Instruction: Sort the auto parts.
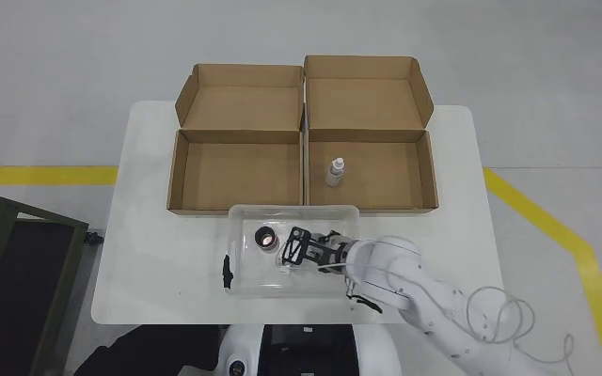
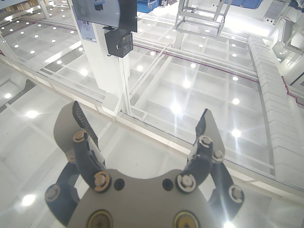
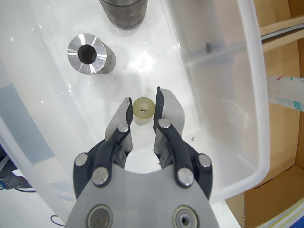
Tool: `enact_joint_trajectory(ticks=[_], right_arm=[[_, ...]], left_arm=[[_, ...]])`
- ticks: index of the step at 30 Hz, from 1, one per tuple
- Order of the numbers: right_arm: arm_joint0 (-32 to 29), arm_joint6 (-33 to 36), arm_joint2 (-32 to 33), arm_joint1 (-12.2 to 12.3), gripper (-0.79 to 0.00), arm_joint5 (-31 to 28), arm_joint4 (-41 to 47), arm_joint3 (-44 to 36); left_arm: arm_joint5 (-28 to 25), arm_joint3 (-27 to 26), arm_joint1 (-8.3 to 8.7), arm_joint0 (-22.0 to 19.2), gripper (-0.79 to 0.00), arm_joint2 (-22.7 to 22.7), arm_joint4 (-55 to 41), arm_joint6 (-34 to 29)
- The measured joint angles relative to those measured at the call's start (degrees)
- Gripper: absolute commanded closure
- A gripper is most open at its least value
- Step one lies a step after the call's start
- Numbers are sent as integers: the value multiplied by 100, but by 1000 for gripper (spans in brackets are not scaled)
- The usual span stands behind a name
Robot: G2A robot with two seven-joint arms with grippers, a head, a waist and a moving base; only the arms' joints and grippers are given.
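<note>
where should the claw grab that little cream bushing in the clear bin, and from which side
Grip the cream bushing across its round side wall, coming straight down. It is lifted off the clear bin floor, hole up, with the steel sleeve well apart. The right claw already holds it.

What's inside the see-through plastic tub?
In the clear tub: a dark ribbed cylinder, a shiny metal tube and a small cream plug, pinched by the right gripper. The gripper's body covers the tub floor under it, so anything there is hidden.
</note>
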Motion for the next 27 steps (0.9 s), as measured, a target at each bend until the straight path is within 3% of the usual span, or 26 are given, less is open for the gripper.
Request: enact_joint_trajectory(ticks=[27], right_arm=[[-548, -854, 1250, 242, 0, -705, 915, -879]], left_arm=[[0, 0, 0, 0, -785, 0, 0, 0]])
